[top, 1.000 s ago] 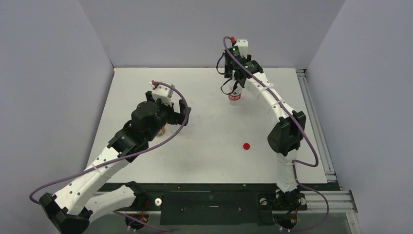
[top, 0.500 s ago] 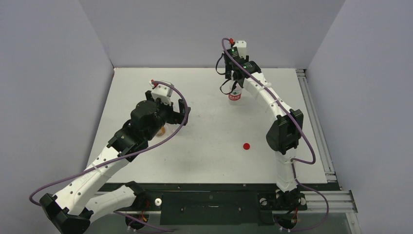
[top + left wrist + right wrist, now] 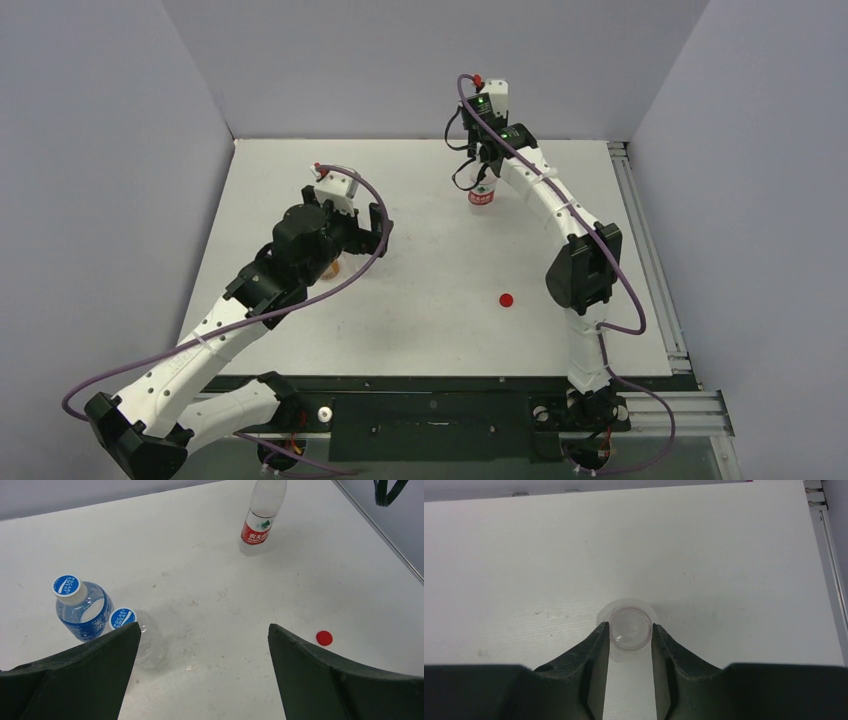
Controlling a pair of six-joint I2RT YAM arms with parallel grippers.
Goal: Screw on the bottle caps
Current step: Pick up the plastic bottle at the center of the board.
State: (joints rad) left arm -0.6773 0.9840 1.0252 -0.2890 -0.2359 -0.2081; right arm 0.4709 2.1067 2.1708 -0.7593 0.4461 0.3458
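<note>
Nearest the bases, we find the red cap [image 3: 506, 299] lying loose on the table [image 3: 420, 330]. The left gripper [image 3: 204, 627] hangs spread wide and empty, leftward of it. Farthest out, the right gripper [image 3: 629, 631] is clamped on the neck of the upright, uncapped bottle [image 3: 257, 527]. The cap lies well nearward of that claw, so we judge the free left arm should fetch it.

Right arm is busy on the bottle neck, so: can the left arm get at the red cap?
Probably yes. The left gripper is open, the red cap lies alone on the table to its right, and the two capped bottles stand off that path, on its left.
</note>
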